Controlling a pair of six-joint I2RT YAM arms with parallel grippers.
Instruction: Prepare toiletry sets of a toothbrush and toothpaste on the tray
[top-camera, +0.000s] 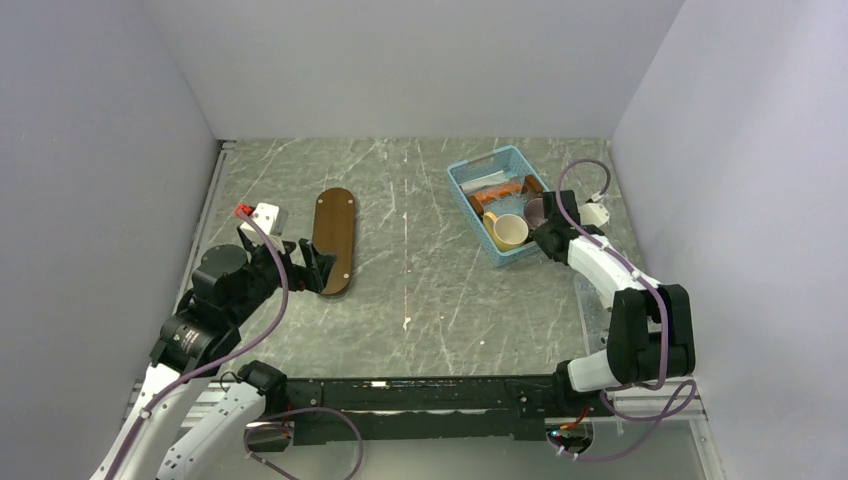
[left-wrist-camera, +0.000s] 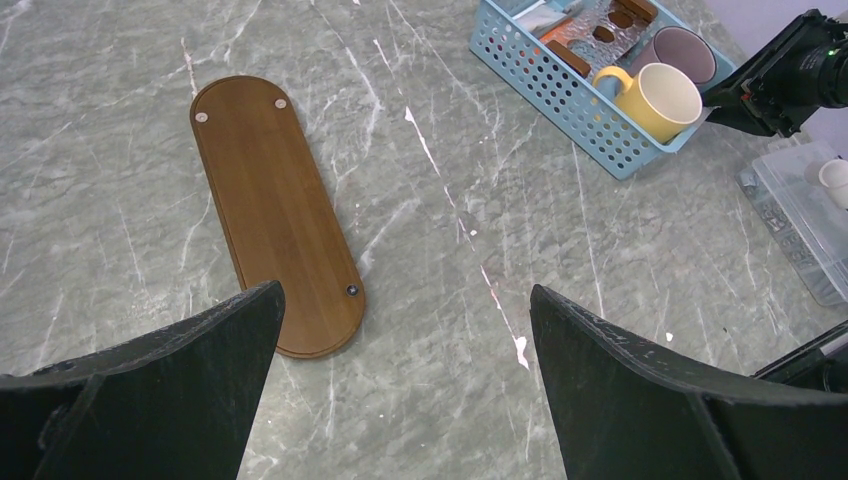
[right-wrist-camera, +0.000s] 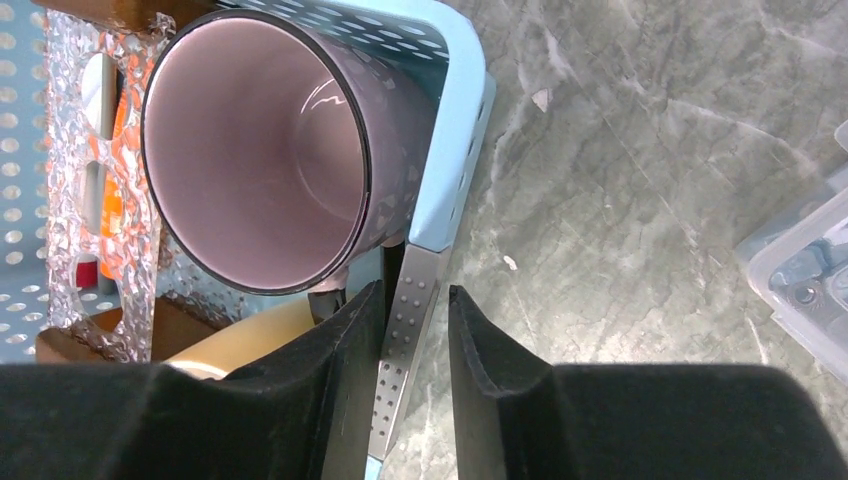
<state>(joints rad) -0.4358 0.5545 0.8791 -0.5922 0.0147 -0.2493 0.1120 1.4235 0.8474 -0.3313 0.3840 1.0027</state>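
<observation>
The dark-brown tray (top-camera: 334, 240) lies bare on the table at the left; it also shows in the left wrist view (left-wrist-camera: 270, 200). My left gripper (top-camera: 318, 268) hovers open and empty beside its near end (left-wrist-camera: 405, 290). The light-blue basket (top-camera: 500, 152) stands at the back right. My right gripper (top-camera: 545, 235) straddles the basket's near right wall (right-wrist-camera: 455, 120), jaws narrowly apart (right-wrist-camera: 416, 288), with the outer finger clear of the wall. Orange packaging (right-wrist-camera: 118, 120) lies in the basket under a clear blister. No toothbrush shows.
A yellow mug (top-camera: 508, 231) and a purple mug (right-wrist-camera: 250, 150) lie in the basket. A clear plastic box (left-wrist-camera: 800, 220) sits on the table to the right of the basket, near the right arm. White walls enclose the table on three sides.
</observation>
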